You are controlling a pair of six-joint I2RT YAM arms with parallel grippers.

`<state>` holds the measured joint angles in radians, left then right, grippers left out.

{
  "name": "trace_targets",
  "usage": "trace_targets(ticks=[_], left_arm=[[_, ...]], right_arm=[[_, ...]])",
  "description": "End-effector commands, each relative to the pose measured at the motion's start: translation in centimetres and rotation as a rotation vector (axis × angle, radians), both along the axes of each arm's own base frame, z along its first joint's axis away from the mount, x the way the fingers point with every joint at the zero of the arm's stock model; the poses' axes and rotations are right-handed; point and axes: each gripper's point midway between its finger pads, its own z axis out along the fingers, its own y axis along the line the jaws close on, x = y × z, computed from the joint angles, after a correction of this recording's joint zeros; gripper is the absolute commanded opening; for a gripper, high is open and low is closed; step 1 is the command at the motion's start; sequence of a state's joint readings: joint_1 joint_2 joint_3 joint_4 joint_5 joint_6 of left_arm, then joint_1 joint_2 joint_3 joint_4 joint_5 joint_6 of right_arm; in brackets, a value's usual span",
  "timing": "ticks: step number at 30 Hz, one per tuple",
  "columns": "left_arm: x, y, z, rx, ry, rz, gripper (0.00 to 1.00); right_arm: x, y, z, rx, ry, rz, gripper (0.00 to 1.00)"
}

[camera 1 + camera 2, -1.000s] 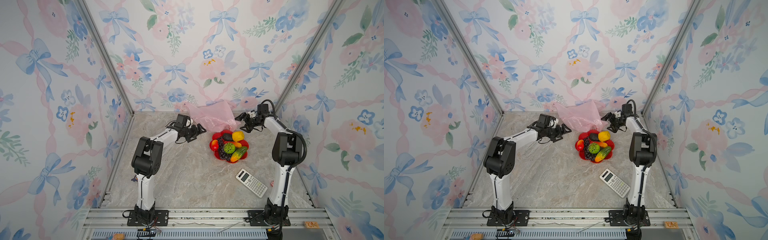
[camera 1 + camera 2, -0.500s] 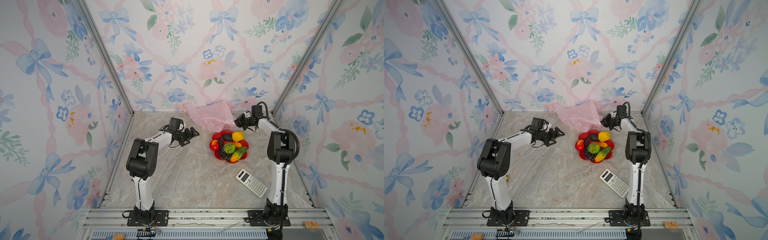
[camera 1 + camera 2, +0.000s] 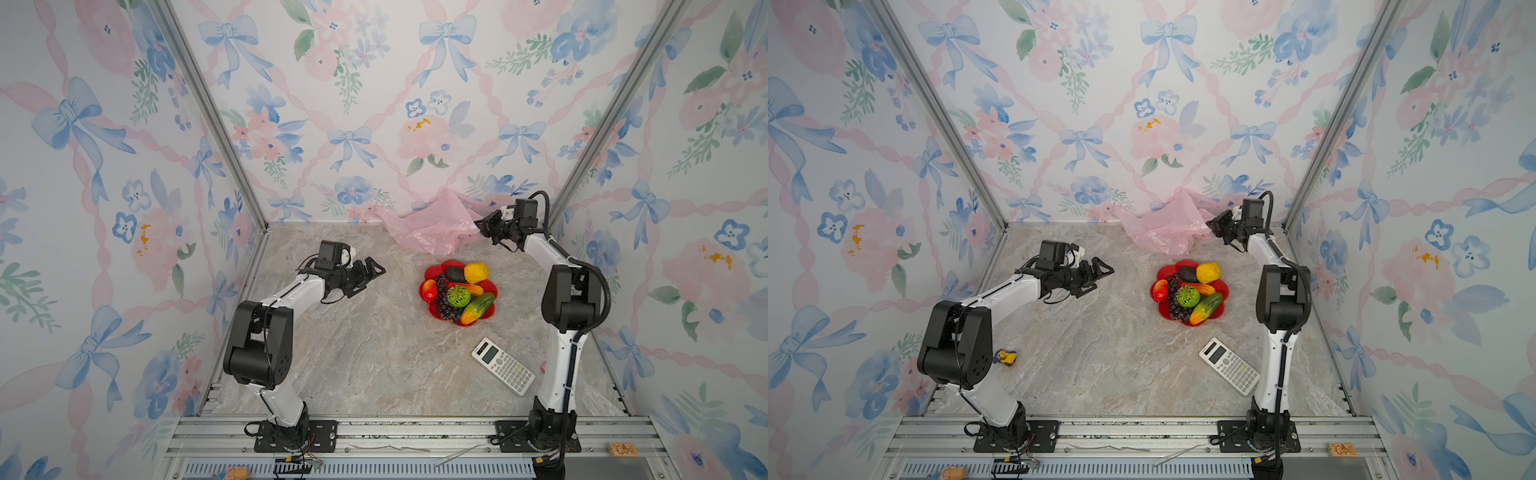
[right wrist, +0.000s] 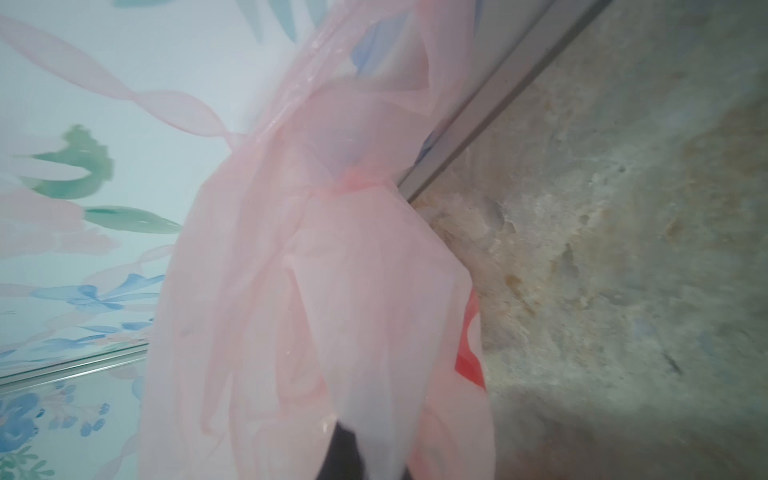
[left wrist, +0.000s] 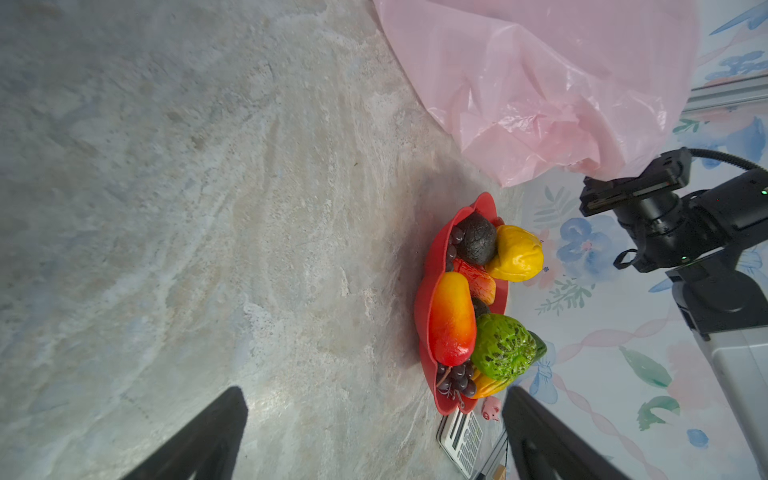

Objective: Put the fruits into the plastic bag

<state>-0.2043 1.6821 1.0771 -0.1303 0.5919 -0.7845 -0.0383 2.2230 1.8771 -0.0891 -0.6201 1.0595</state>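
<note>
The fruits sit heaped on a red flower-shaped plate (image 3: 432, 272) (image 3: 1163, 277): a yellow lemon (image 5: 517, 253), a dark avocado (image 5: 476, 239), a red-yellow mango (image 5: 451, 320), a bumpy green ball (image 5: 503, 347) and purple grapes (image 5: 457, 380). The pale-pink plastic bag (image 3: 432, 228) (image 3: 1163, 230) lies crumpled against the back wall. My right gripper (image 3: 484, 226) (image 3: 1214, 224) (image 4: 361, 457) is shut on the bag's right edge, and the film (image 4: 332, 270) drapes over its dark fingers. My left gripper (image 3: 374, 270) (image 3: 1104, 270) (image 5: 370, 436) is open and empty, left of the plate.
A white calculator (image 3: 503, 365) (image 3: 1229, 365) lies in front of the plate near the right arm's base. A tiny pink pig (image 5: 491, 408) stands beside it. A small duck toy (image 3: 1005, 356) sits by the left arm's elbow. Papered walls close in three sides.
My right gripper has closed on the bag's edge. My left gripper has drawn back to the left, away from the bag, still open.
</note>
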Motion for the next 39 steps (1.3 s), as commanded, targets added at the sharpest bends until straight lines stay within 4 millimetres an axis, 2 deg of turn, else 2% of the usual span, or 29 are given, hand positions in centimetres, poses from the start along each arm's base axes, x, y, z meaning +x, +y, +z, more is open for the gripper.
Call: trace_targets(ticks=[1,8,13,15,19,24,29,32,36,39], left_arm=[[-1.2,1.2,0.8,0.017,-0.026,0.005,0.98],[-3.3,1.9,0.8,0.018,-0.033,0.005,0.98],[-4.0,2.2,1.5,0.019,-0.046,0.016,0.98],[-4.1,2.3,1.9,0.02,-0.055,0.024,0.98],[-4.7,2.8,2.6,0.023,-0.072,0.053,0.98],[-5.5,4.0,3.4,0.04,-0.102,0.11,0.98],[-6.2,5.3,3.3,0.03,-0.094,0.163,0.98],[-6.6,7.0,2.9,0.02,-0.076,0.22,0.98],[-7.8,9.2,1.5,0.003,-0.033,0.305,0.98],[-8.6,10.7,1.2,-0.011,-0.027,0.358,0.98]], right_arm=[[-0.5,-1.0,10.9,0.038,-0.218,-0.04,0.0],[-3.7,-0.4,22.2,0.069,-0.409,-0.024,0.0],[-6.6,0.5,29.0,0.068,-0.521,0.014,0.0],[-7.9,1.5,31.5,0.057,-0.564,0.039,0.0],[-10.3,4.6,36.1,0.048,-0.638,0.112,0.0],[-12.6,9.6,39.1,0.14,-0.683,0.212,0.0],[-15.2,15.1,40.3,0.237,-0.696,0.326,0.0],[-17.6,18.7,41.2,0.285,-0.708,0.413,0.0],[-20.5,21.8,42.0,0.331,-0.707,0.503,0.0],[-22.7,23.6,41.7,0.337,-0.682,0.582,0.0]])
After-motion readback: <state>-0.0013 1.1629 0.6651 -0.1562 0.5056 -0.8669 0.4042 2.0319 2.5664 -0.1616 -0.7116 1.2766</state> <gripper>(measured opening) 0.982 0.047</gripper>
